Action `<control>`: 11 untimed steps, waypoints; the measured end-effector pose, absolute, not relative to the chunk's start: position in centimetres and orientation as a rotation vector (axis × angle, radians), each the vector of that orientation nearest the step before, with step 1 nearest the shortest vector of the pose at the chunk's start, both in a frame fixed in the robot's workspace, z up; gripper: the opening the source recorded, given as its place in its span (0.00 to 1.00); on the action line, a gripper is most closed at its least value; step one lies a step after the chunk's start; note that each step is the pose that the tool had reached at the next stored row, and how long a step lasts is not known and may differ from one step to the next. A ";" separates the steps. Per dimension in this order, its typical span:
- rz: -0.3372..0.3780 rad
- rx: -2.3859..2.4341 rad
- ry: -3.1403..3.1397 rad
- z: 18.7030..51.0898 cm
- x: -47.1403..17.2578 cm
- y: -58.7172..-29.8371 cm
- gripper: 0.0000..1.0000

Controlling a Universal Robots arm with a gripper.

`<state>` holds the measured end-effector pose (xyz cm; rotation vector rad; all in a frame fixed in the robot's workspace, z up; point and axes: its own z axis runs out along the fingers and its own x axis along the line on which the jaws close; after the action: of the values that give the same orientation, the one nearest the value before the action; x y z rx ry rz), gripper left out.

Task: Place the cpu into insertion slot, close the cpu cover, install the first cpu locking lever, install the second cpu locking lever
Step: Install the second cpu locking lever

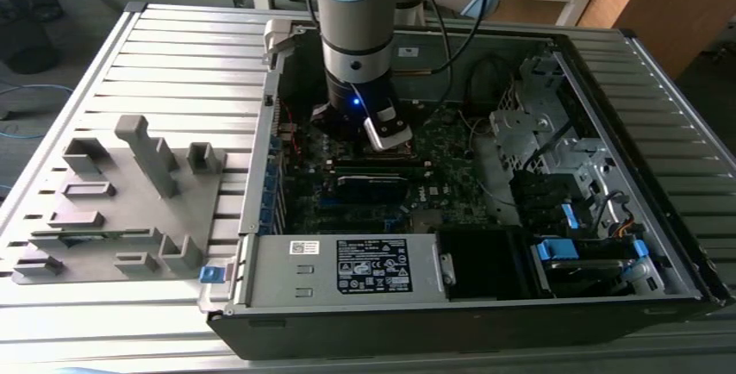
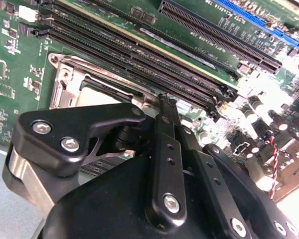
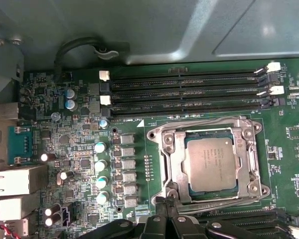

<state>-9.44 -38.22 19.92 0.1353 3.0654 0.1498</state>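
The cpu [image 3: 210, 164] lies flat in the insertion slot [image 3: 187, 191] on the green motherboard [image 3: 79, 164]. The cpu cover [image 3: 170, 158] is down around it like a frame. The pincer [image 3: 164, 211] sits just beside the socket's edge, close to one row of long black memory slots [image 3: 184, 92]. Its fingers [image 2: 165, 122] are pressed together, holding nothing.

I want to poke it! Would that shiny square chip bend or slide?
Probably not: the cpu looks flat, metal-topped and stiff. It sits inside the metal-framed insertion slot, so it likely wouldn't slide. Probably delicate.
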 end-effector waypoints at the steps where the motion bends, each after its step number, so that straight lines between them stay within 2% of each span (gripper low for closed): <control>1: 0.152 0.135 3.065 19.9 -9.5 -38.2 0.11; 11: 0.159 0.135 3.065 19.6 -9.7 -38.3 0.11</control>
<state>-9.73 -38.27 19.58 0.1354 3.0651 0.1590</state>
